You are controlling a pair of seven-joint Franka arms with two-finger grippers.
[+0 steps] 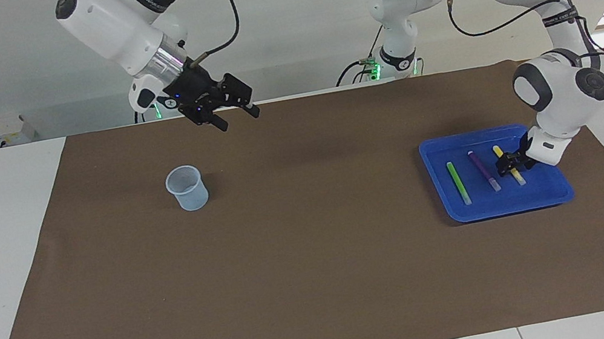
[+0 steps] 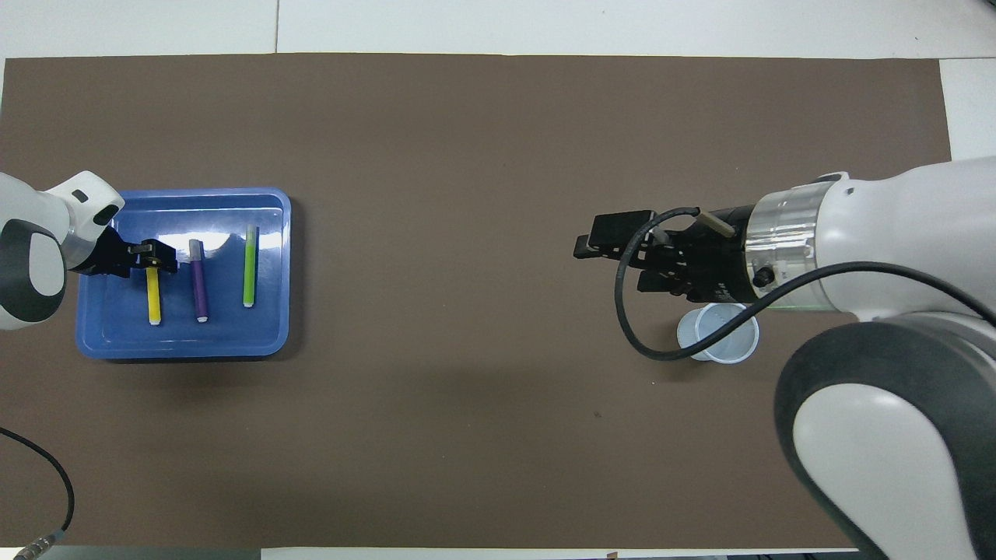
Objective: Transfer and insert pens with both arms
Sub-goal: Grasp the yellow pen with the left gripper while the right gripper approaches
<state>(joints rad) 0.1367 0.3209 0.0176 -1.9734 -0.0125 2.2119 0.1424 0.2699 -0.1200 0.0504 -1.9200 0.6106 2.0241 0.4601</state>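
**Left gripper settles on the yellow pen**

The left gripper (image 1: 509,165) is down in the blue tray (image 1: 558,194), its fingers straddling the yellow pen (image 1: 516,174) toward its capped end; whether they have pinched it yet I cannot tell. The pen lies flat on the tray floor, beside the purple pen (image 1: 483,170), with the green pen (image 1: 458,182) next along, toward the cup (image 1: 186,187). The right gripper (image 1: 235,115) hangs in the air, jaws wide and empty, over the mat (image 1: 322,289) between cup and tray.

To do this grab well, I judge the fingers should close squarely across the barrel, near its middle, so the pen does not swing when lifted. Keep clear of the purple pen. Lift straight up before carrying it toward the right gripper.
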